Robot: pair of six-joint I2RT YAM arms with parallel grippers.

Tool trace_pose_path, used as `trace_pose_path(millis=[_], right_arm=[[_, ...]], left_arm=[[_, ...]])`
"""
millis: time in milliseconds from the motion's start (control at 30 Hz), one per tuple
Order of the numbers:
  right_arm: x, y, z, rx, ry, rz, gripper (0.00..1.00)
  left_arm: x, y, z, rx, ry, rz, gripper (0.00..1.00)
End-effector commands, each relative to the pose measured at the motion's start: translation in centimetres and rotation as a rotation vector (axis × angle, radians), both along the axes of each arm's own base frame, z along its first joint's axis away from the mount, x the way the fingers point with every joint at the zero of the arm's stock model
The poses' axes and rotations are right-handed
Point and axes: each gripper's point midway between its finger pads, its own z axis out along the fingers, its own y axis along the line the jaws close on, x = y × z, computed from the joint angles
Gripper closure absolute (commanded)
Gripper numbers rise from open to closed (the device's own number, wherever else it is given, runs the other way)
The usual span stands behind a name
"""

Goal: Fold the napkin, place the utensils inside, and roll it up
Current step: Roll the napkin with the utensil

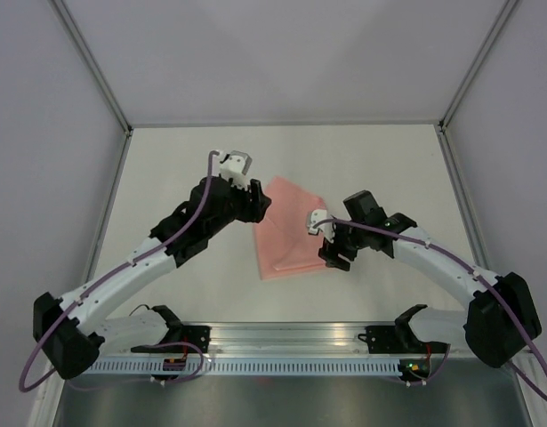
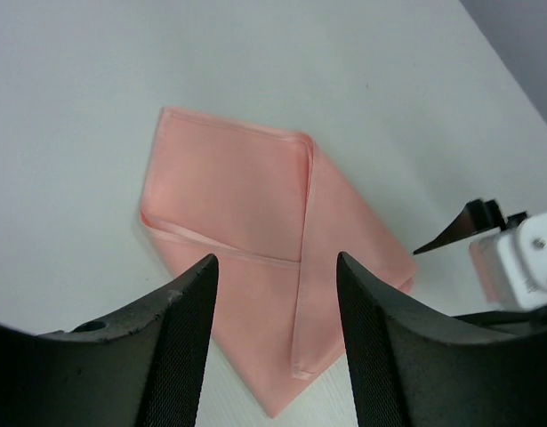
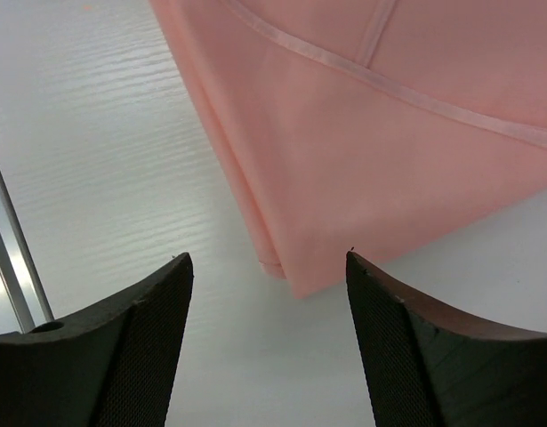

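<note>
Your left gripper [image 2: 275, 258] sits nearest the lens, jaws apart with nothing between them, poised above the far-left edge of the napkin [image 1: 291, 236]. The napkin lies flat on the table [image 1: 166, 160] between the two arms. One layer is folded over another and the hems cross, which suggests the fold is made and neither gripper needs to hold the cloth. Your right gripper [image 3: 268, 258] is likewise parted and empty, over a folded corner on the napkin's right side. No utensils are in view.
</note>
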Motion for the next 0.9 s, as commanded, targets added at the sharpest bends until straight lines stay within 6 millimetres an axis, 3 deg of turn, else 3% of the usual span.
trace_pose_path(millis=[0,100,267,867], right_arm=[[0.4,2.3,-0.1,-0.01,-0.131,0.089,0.24],[-0.9,3.7,-1.1,-0.036,-0.147,0.161,0.23],[-2.1,5.2,-2.6,-0.077,-0.161,0.224,0.23],[0.2,5.9,-6.7,-0.153,-0.198,0.214,0.26]], left_arm=[[-1.4,2.8,0.8,-0.117,0.069,0.128,0.39],[-2.6,3.8,1.3,-0.152,0.073,0.135,0.38],[-3.6,4.9,0.3,-0.131,0.098,0.154,0.38],[-3.8,4.9,-0.7,-0.115,0.111,0.144,0.39]])
